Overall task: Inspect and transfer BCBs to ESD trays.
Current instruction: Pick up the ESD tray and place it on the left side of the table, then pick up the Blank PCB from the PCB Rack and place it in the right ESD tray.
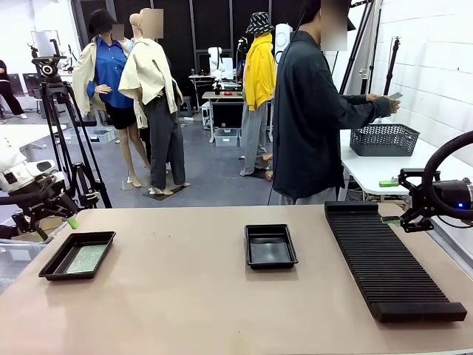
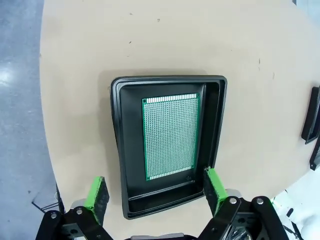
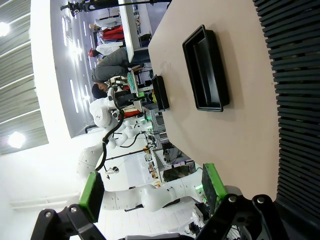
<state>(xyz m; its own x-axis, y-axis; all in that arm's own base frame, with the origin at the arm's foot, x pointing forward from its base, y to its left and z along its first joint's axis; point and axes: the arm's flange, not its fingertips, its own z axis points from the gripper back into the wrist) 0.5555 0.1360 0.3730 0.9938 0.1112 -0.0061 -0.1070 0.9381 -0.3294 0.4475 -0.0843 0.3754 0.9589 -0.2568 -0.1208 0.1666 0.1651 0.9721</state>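
Green BCB (image 2: 171, 137) lies flat in the left ESD tray (image 2: 169, 80) — one done — while the middle tray (image 1: 270, 251) sits empty, both arms' jaws spread, holding nothing.

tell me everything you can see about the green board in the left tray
The green board is a thin, flat rectangle covered in a fine, regular grid of tiny holes, with a paler band along each short edge. It looks like bare prototyping board with no components on it. It lies flat on the floor of the glossy black tray, roughly square to the walls, with bare floor showing on every side. Only the tray touches it. The left gripper hovers above it, open and holding nothing.
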